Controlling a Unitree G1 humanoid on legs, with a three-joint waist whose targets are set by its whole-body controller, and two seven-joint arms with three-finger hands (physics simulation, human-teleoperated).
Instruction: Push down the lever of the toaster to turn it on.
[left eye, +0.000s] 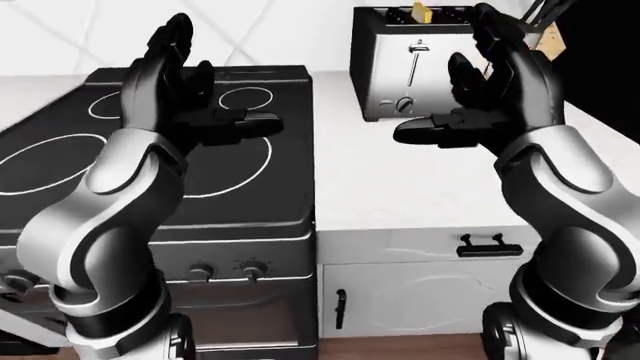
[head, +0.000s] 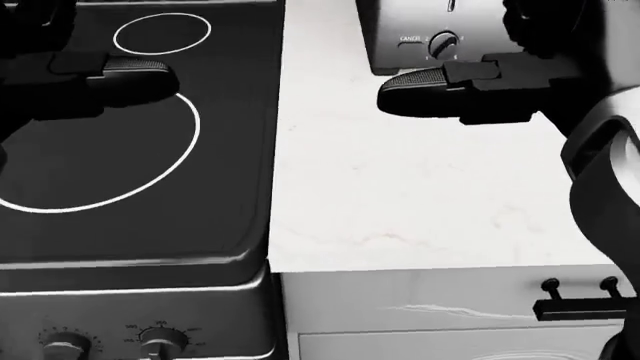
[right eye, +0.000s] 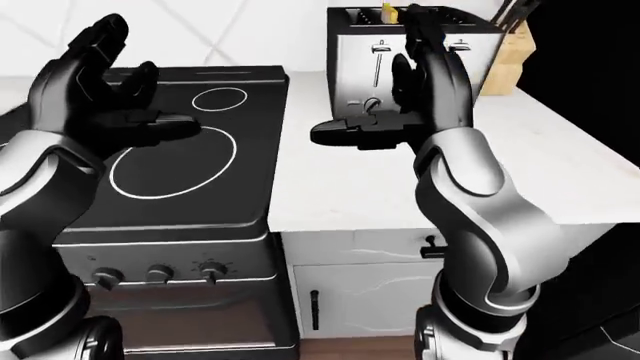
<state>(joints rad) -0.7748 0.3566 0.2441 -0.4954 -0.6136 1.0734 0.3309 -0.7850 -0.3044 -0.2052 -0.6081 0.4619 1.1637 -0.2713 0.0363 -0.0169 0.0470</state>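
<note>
I am approaching: my right hand (left eye: 490, 97), fingers spread, hovers before the toaster (left eye: 400, 67). Its lever (left eye: 418, 49), at my hand's eleven o'clock, needs pressing down next.

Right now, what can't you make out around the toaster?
- Toaster right lever: in the left-eye view the right hand covers it.
- Toaster top and levers: cut off by the head view's top edge.
- Knob markings: too small to read in the eye views.
- Knife block: partly behind the toaster, right-eye view.
</note>
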